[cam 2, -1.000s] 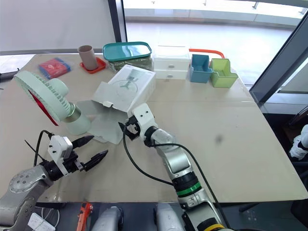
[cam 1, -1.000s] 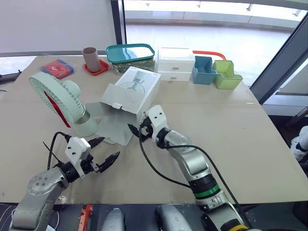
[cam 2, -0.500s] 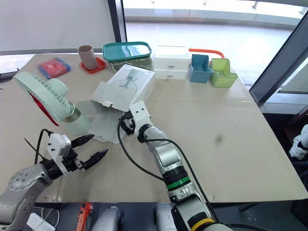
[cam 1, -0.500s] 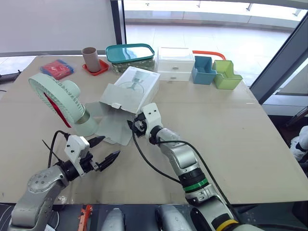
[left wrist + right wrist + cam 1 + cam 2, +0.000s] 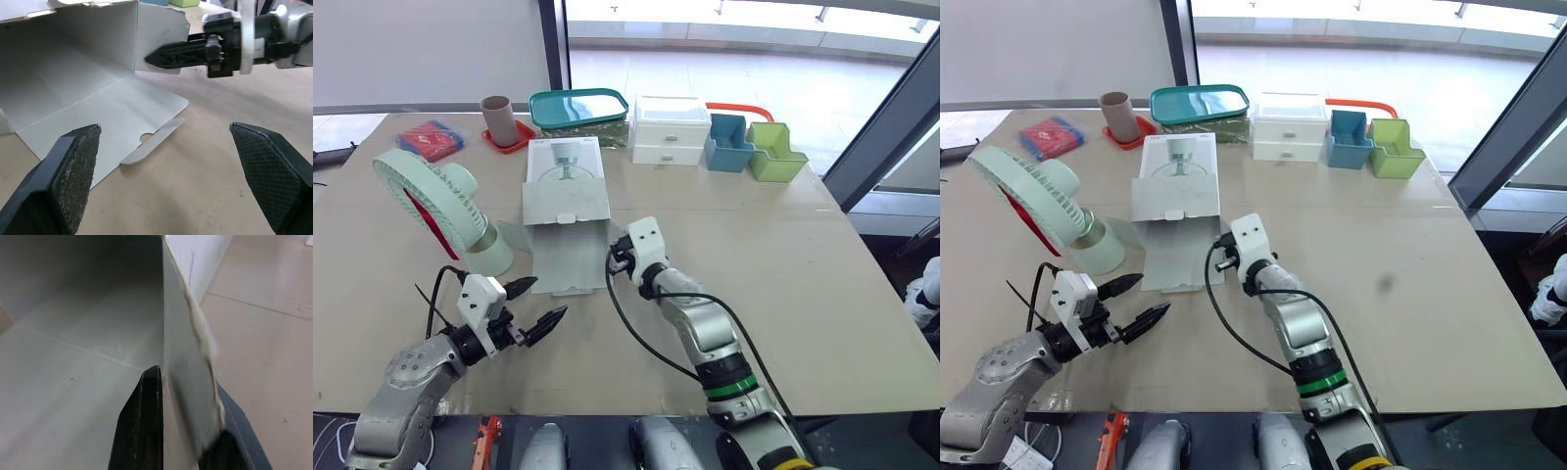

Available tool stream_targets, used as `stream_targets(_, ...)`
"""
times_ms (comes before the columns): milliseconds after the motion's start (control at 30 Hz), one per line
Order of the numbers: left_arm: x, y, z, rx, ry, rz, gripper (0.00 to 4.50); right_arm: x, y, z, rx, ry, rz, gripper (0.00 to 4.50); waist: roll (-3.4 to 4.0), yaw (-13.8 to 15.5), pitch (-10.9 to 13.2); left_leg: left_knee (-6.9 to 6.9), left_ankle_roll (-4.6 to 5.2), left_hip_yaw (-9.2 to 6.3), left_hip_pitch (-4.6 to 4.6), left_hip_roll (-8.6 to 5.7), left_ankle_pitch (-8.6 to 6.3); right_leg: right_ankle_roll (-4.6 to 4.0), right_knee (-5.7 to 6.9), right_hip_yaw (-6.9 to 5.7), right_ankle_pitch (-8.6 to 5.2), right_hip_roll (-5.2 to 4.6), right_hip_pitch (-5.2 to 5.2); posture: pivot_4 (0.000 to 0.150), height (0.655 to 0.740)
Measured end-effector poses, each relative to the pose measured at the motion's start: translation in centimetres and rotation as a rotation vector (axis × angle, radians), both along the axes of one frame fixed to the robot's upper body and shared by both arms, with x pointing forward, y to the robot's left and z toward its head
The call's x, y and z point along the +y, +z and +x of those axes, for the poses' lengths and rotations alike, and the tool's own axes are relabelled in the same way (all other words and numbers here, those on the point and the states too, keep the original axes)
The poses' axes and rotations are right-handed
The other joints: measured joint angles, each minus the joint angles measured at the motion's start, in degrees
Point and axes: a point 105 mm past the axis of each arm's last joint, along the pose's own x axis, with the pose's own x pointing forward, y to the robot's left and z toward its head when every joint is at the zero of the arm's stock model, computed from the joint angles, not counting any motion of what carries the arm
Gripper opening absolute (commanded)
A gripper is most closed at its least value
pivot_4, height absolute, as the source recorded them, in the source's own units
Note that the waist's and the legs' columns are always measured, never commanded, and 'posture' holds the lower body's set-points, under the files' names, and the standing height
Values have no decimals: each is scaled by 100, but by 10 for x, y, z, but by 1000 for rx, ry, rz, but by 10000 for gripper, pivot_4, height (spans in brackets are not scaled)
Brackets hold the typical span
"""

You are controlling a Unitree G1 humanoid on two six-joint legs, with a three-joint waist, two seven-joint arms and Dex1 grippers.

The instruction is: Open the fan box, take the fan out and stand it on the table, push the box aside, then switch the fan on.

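On the beige table, a pale mint-green fan stands upright on its cylindrical base at the robot's left, its round grilled head tilted back and red blades visible behind the grille. Just beside it lies the white fan box, flat on the table with a picture of the fan printed on its top face. The box's mouth gapes toward the robot, and its long lid flap is spread on the tabletop with a narrow tuck tab at the near edge. The right gripper is clamped on the box's right side wall at the mouth, one black finger inside and one outside. The left gripper hovers near the table's front edge, its two fingers spread wide and holding nothing, pointed at the flap. Along the far edge sit a red packet, a brown cup, a teal-lidded container, a white drawer unit and blue and green bins.
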Motion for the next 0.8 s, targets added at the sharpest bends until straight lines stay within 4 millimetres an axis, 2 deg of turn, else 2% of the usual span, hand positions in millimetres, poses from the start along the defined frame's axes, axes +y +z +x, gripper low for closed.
stream_targets(100, -2, -1, 0, 2, -10, 0, 45000, -19, 2, -3, 0, -43, -6, 7288, 0, 2, 0, 0, 0, -1, 1, 0, 0, 0, 0, 0, -1, 1, 0, 1500, 7400)
stream_targets(233, -7, -1, 1, -3, -30, -1, 45000, -60, 4, -14, 4, -132, -11, 7288, 0, 5, 0, 0, 0, 1, 0, -3, 0, 4, -1, 3, -4, -1, 1, 1500, 7400)
stream_targets(300, -8, 0, 1, -5, -32, -2, 45000, -73, 4, -19, 11, -146, -7, 7288, 0, -1, 0, 0, 0, 3, 1, -2, 0, 4, -1, 5, -4, 0, 0, 1500, 7400)
stream_targets(367, -8, -1, 2, -1, -36, -2, 45000, -75, 4, -23, 17, -129, -13, 7288, 0, -15, 0, -1, 0, 8, 7, 1, 0, 3, -1, 9, -5, 4, 1, 1500, 7400)
stream_targets(567, -7, -3, 2, 10, -45, -3, 45000, -57, 2, -29, 33, -26, -5, 7288, 0, -17, 0, -1, 0, 8, 6, 0, 0, 6, -1, 9, -7, 2, 1, 1500, 7400)
stream_targets(700, -7, -4, 2, 13, -44, -2, 45000, -44, 7, -32, 5, 55, 1, 22396, 0, -14, 0, -1, 1, 8, 4, -1, 0, 6, -3, 9, -7, 1, 1, 1500, 7400)
stream_targets(733, -7, -4, 2, 13, -44, -2, 45000, -39, 10, -33, -5, 80, 3, 27489, 0, -14, 0, -1, 1, 7, 4, -1, 0, 5, -3, 8, -6, 1, 1, 1500, 7400)
stream_targets(767, -7, -4, 2, 13, -43, -2, 45000, -36, 12, -33, -21, 93, -3, 30733, 0, -13, 0, -1, 1, 7, 4, -1, 0, 6, -3, 7, -7, 1, 1, 1500, 7400)
stream_targets(800, -7, -4, 2, 14, -42, -2, 45000, -34, 15, -32, -37, 104, -9, 30733, 0, -13, 0, -1, 0, 7, 4, -2, 0, 6, -3, 8, -7, 0, 1, 1500, 7400)
